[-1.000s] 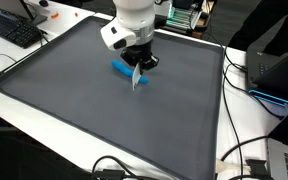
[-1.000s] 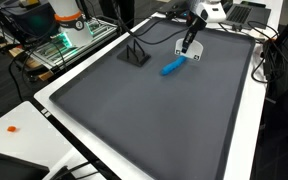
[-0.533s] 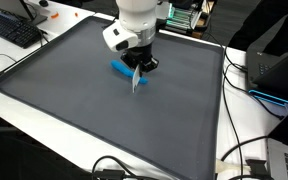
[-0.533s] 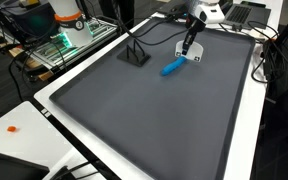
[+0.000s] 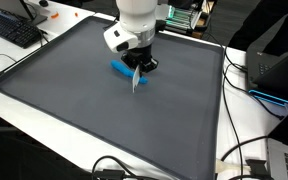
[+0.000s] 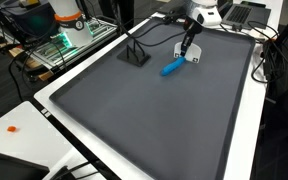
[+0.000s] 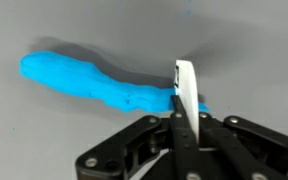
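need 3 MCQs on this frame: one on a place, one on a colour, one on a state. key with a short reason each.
1. Where does the blue lumpy piece lie?
A) on the dark grey mat
B) on a keyboard
C) inside a box

2. What colour is the thin strip between the jaws?
A) red
B) white
C) green

3. How do the jaws stand?
A) wide open, nothing in them
B) shut on the blue lumpy piece
C) shut on the thin strip

Key:
1 A: both exterior views show it lying flat on the mat.
2 B: the wrist view shows it white against the blue behind it.
3 C: the wrist view shows the jaws pressed on both sides of the strip, which stands upright by one end of the blue lumpy piece.
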Robot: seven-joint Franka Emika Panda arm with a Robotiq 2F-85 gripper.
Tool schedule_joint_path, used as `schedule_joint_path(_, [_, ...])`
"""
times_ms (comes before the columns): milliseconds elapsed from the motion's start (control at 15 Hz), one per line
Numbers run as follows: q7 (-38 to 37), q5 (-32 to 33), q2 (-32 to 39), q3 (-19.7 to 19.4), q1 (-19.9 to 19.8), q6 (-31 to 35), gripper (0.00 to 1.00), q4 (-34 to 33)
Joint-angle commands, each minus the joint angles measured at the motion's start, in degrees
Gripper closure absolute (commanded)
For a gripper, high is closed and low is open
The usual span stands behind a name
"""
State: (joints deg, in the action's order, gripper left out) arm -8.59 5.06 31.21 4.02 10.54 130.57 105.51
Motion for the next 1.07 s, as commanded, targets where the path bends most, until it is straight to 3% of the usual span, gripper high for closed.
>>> schedule_joint_path(0, [0.85,-0.89,-0.43,0.05,-0.54,-1.09,0.99,3.29])
schedule_joint_path(1000, [8.08,-8.59,-6.14,4.11,-2.14,-4.02,0.99,8.1])
